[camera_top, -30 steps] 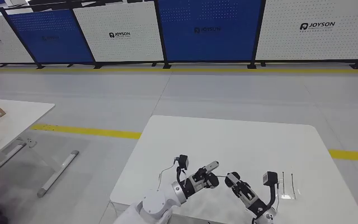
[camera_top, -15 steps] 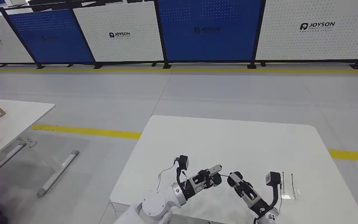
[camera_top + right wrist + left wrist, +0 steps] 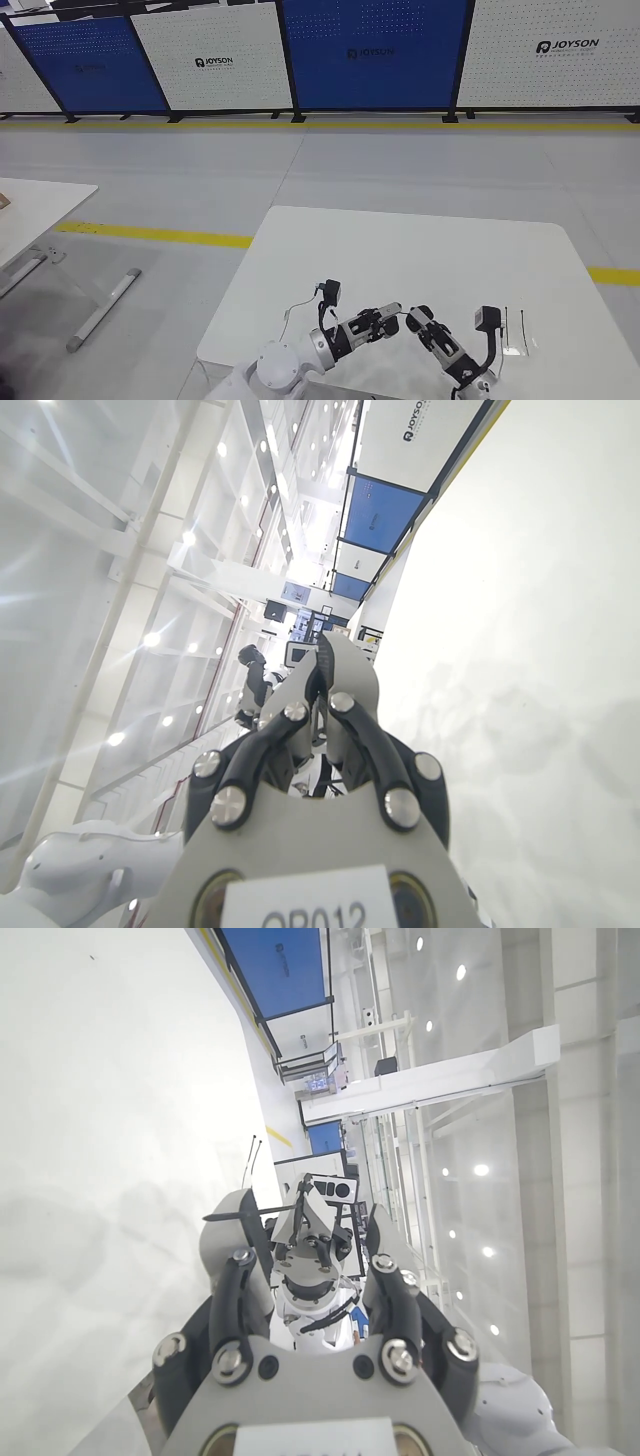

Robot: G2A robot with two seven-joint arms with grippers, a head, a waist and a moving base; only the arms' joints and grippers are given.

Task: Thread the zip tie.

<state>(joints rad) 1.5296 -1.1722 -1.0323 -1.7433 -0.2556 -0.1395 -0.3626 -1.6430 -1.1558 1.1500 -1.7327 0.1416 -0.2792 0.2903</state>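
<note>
White table (image 3: 420, 250), thin black zip tie (image 3: 225, 1216) pinched in right tool (image 3: 320, 655), left tool (image 3: 312, 1218) spread.

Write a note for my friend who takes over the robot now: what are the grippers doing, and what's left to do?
The left gripper is open, close to and facing the right gripper.
The right gripper is shut on the zip tie, held above the table; the strap reaches over to the left gripper.
Two spare ties lie on the table by the right arm.
Done: zip tie lifted, grippers tip to tip.
Left: threading; I cannot tell if the tail has entered the head.
</note>
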